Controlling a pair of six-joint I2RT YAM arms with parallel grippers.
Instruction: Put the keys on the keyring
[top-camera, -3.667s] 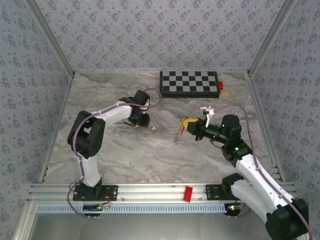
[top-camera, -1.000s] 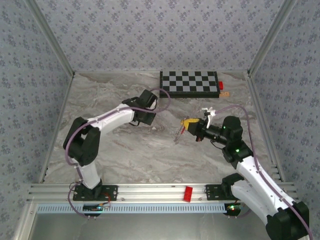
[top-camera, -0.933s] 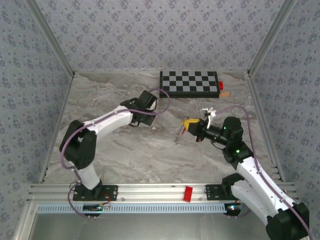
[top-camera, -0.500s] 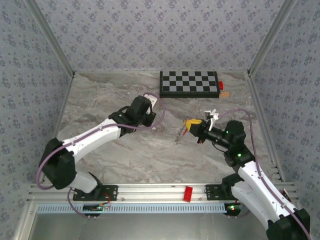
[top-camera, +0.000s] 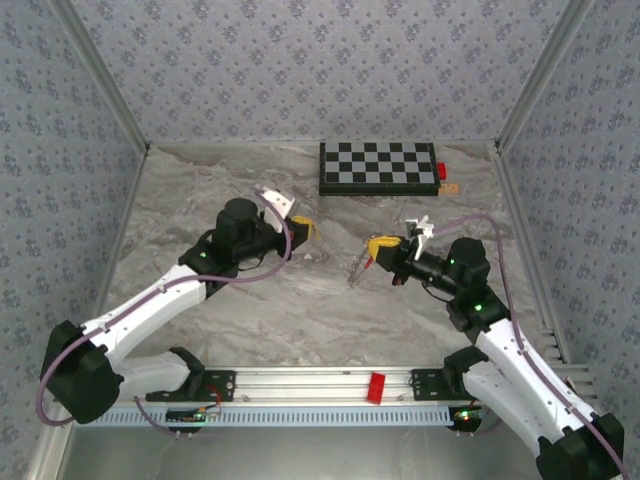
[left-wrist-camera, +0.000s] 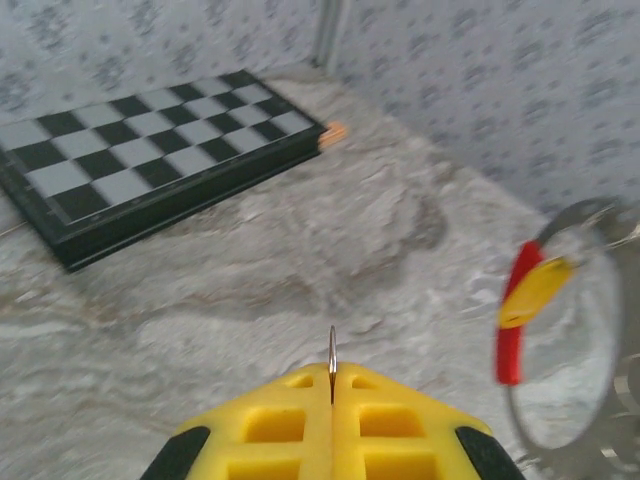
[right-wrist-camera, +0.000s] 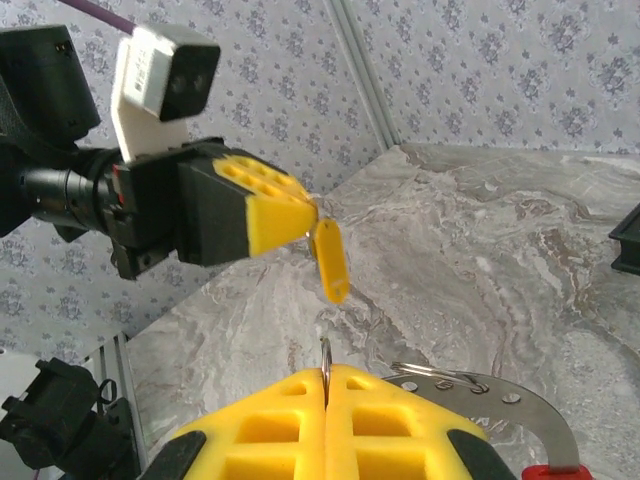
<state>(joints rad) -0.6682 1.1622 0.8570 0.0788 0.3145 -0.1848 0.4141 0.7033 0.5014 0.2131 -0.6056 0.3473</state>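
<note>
Keyring (left-wrist-camera: 510, 345) blurred, rim unclear; key (left-wrist-camera: 332, 345) edge-on, mere sliver in L pincer (left-wrist-camera: 332, 385).

No legible text, labels or numbers anywhere.

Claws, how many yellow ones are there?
2. The left yellow claw, mid-table, pinches a small yellowish key; the right yellow claw faces it, gripping the thin grey keyring.

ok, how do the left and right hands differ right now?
The left hand pinches what looks like a small yellowish key; the right hand grips the keyring. In the top view the left hand points right and the right hand points left, tips facing. Both are shut, with yellow fingers.
</note>
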